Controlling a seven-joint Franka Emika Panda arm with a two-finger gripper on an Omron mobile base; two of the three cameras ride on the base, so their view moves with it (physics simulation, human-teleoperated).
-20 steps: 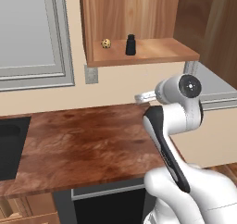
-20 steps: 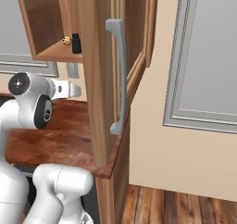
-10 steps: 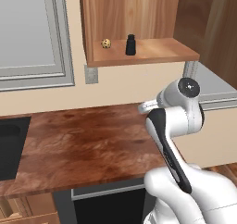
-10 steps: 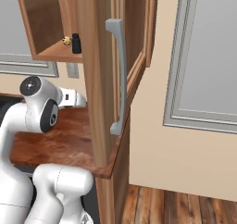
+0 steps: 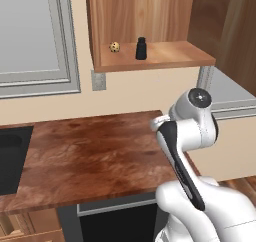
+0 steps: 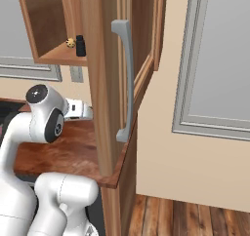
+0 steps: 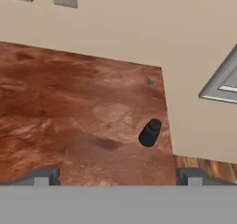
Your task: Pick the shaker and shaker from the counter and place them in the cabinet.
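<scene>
Tool [image 7: 117, 177] spread wide, shaker [image 7: 150, 133] near counter [image 7: 69, 102] edge

This is a rendered home kitchen: a reddish-brown wood-grain tabletop [image 5: 90, 156] runs along a beige wall, with the dark basin of a sink [image 5: 9, 158] sunk into its left end; above it hangs an open wall cabinet [image 5: 150, 16] of warm brown wood, its door carrying a long grey handle [image 6: 124, 79], and on its shelf stand a small black shaker [image 5: 141, 48] and a tan speckled ball [image 5: 114, 46]. Grey panelled cabinet doors [image 5: 35, 36] flank it, a grey wall outlet [image 5: 98, 80] sits under the shelf, and plank flooring [image 6: 195, 215] shows beyond the tabletop's end.
</scene>
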